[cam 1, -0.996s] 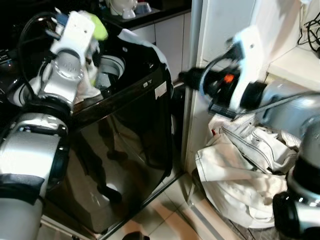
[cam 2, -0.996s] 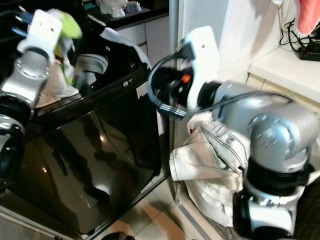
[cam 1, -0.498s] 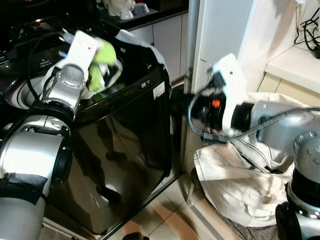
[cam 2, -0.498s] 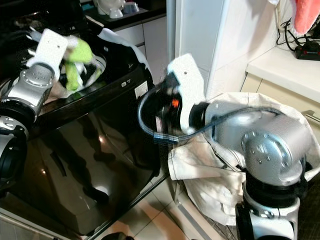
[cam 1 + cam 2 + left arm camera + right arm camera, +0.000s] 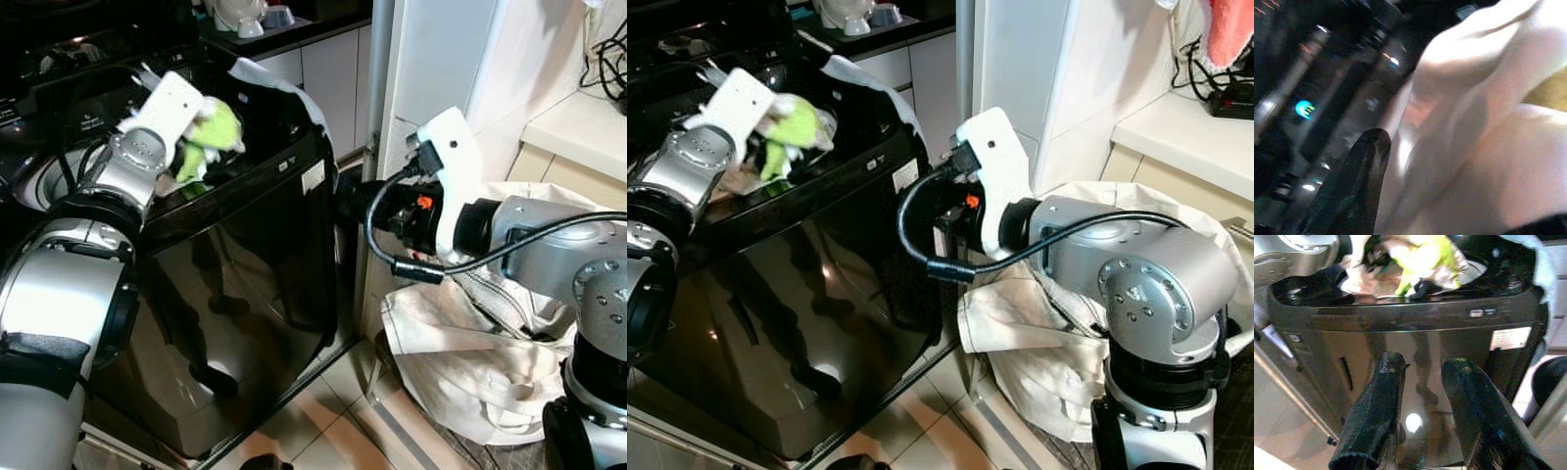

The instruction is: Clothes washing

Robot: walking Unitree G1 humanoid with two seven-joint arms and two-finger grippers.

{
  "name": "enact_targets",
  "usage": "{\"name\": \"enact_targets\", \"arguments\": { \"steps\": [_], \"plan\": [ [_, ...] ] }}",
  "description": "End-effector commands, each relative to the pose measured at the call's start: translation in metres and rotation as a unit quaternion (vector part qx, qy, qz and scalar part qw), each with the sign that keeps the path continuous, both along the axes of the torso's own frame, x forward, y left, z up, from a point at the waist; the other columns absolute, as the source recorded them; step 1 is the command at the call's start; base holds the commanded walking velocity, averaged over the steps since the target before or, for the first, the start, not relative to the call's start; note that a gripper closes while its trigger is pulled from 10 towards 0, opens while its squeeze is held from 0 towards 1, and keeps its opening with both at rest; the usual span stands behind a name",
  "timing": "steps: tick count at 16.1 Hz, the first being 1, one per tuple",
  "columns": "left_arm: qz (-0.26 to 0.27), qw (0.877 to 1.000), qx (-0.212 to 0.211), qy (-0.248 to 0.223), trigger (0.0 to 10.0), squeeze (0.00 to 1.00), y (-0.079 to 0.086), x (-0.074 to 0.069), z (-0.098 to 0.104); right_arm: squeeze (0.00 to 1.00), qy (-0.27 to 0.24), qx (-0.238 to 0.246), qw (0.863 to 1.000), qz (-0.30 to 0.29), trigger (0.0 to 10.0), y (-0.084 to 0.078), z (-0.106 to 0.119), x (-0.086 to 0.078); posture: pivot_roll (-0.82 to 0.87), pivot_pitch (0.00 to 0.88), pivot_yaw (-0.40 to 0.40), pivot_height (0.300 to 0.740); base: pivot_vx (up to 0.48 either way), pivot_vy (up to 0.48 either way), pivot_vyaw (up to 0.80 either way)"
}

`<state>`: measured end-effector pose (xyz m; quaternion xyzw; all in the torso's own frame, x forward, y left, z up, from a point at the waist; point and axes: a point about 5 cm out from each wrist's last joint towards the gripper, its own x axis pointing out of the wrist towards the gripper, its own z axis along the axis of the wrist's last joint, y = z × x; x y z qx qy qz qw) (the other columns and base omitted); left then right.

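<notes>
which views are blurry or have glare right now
Left wrist view: heavily blurred, pale cloth close up, dark behind. Right wrist view: fairly sharp, a bright glare spot on the washing machine front. Eye views: sharp, with floor-light reflections on that glossy black front.

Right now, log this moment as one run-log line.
left gripper: shut on green garment over washing machine opening | right gripper: open, empty, beside washer | laundry basket: white clothes remain
</notes>
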<state>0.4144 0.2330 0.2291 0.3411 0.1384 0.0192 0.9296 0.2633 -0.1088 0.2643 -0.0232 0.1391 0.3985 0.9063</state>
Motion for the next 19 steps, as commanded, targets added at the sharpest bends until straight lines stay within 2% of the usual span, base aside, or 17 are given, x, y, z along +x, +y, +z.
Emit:
{"name": "enact_targets", "arguments": {
  "steps": [1,3,4,5,6,7,8,9,10,11,12,13,15,17,19],
  "plan": [
    [-0.011,0.997,-0.07,0.021,10.0,1.0,-0.002,0.001,0.007,0.0,-0.012,0.004,1.0,-0.006,10.0,-0.001,0.006,0.002,-0.09,0.0,0.137,0.74,0.0,0.0,0.0],
    [-0.002,0.996,-0.092,-0.001,10.0,1.0,-0.002,0.002,0.016,0.0,-0.015,0.009,1.0,-0.011,10.0,-0.002,0.007,0.002,-0.09,0.0,0.144,0.74,0.0,0.0,0.0],
    [0.011,0.996,-0.082,-0.013,10.0,1.0,0.001,0.002,0.019,0.0,-0.016,0.011,1.0,-0.013,10.0,-0.002,0.007,0.002,-0.1,0.0,0.146,0.74,0.0,0.0,0.0],
    [0.043,0.995,-0.08,-0.043,10.0,1.0,0.007,0.002,0.026,0.0,-0.018,0.012,1.0,-0.017,10.0,-0.002,0.007,0.003,-0.1,0.0,0.149,0.74,0.0,0.0,0.0],
    [0.067,0.991,-0.057,-0.103,10.0,1.0,0.012,0.003,0.042,0.0,-0.022,0.018,0.999,-0.03,10.0,-0.003,0.008,0.006,-0.1,0.0,0.151,0.74,0.0,0.0,0.0],
    [0.089,0.984,-0.029,-0.152,10.0,0.59,0.016,0.002,0.054,0.0,-0.026,0.021,0.998,-0.044,10.0,-0.005,0.01,0.008,-0.1,0.0,0.151,0.74,0.0,0.0,0.0],
    [0.109,0.975,-0.005,-0.192,10.0,0.0,0.021,0.0,0.063,0.0,-0.025,0.027,0.997,-0.066,10.0,-0.008,0.01,0.013,-0.1,0.0,0.151,0.74,0.0,0.0,0.0],
    [0.127,0.967,0.022,-0.219,10.0,0.0,0.026,-0.002,0.069,0.0,-0.022,0.027,0.995,-0.093,10.0,-0.013,0.01,0.018,-0.1,0.0,0.151,0.74,0.0,0.0,0.0],
    [0.079,0.989,0.031,-0.125,10.0,0.0,0.019,0.001,0.044,0.0,-0.017,0.017,0.995,-0.101,10.0,-0.015,0.006,0.018,-0.09,0.0,0.141,0.74,0.0,0.0,0.0],
    [0.057,0.994,0.032,-0.082,10.0,0.0,0.015,0.001,0.032,0.0,-0.016,0.015,0.995,-0.1,10.0,-0.015,0.006,0.018,-0.09,0.0,0.141,0.74,0.0,0.0,0.0],
    [-0.004,0.998,0.047,0.031,10.0,0.0,0.007,-0.002,0.001,0.0,-0.014,0.012,0.995,-0.097,10.0,-0.014,0.005,0.017,-0.09,0.0,0.138,0.74,0.0,0.0,0.0],
    [-0.025,0.994,0.066,0.082,10.0,0.0,0.006,-0.005,-0.016,0.0,-0.013,0.01,0.995,-0.096,10.0,-0.014,0.004,0.016,-0.09,0.0,0.136,0.74,0.0,0.0,0.0],
    [-0.003,0.995,0.054,0.086,10.0,0.0,0.012,-0.009,-0.024,0.0,-0.011,0.009,0.995,-0.1,10.0,-0.014,0.003,0.017,-0.09,0.0,0.135,0.74,0.0,0.0,0.0],
    [0.007,0.997,0.033,0.075,10.0,0.0,0.019,-0.008,-0.013,0.0,-0.013,0.008,0.995,-0.099,10.0,-0.016,0.005,0.018,-0.08,0.0,0.127,0.74,0.0,0.0,0.0],
    [0.014,0.998,-0.015,0.056,10.0,0.0,0.021,-0.007,-0.001,0.0,-0.015,0.009,0.994,-0.103,10.0,-0.019,0.008,0.019,-0.08,0.0,0.127,0.74,0.0,0.0,0.0]
  ]
}}
